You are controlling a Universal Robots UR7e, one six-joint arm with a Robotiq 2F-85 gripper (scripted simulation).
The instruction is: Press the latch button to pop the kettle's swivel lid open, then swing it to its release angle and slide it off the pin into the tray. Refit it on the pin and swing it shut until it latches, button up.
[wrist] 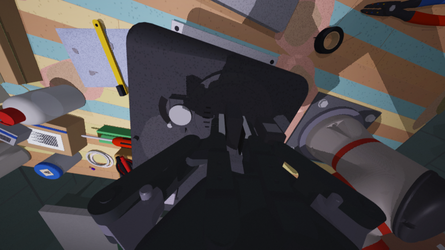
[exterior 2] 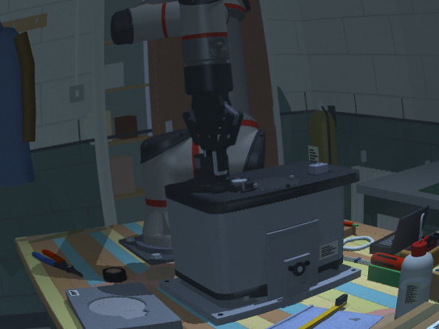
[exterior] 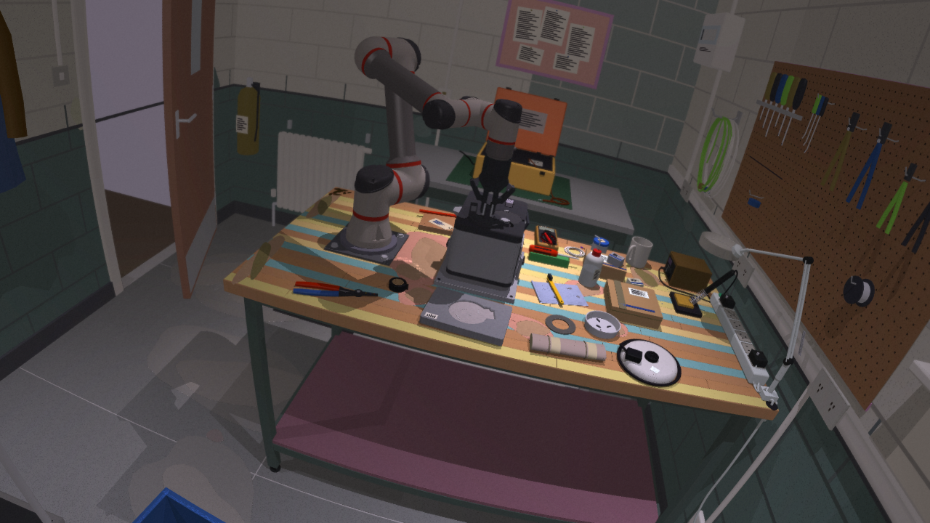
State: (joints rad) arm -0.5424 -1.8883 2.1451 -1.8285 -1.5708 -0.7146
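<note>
The swivel lid is dark and lies flat on the black top of the kettle body, and my own fingers hide much of it from the wrist camera. I hold the lid's upright tab in my closed gripper at the top's far corner, near the arm's base. The white pin stands just beside my fingers. The grey kettle body stands on a base plate at the middle of the bench. A small light latch button sits at the opposite end of the top. The grey tray with a lid-shaped recess lies in front of the kettle.
The arm's base stands left of the kettle. Pliers and a tape roll lie to the left of the tray. A yellow pencil on a blue sheet, a glue bottle, boxes and a mug crowd the right side.
</note>
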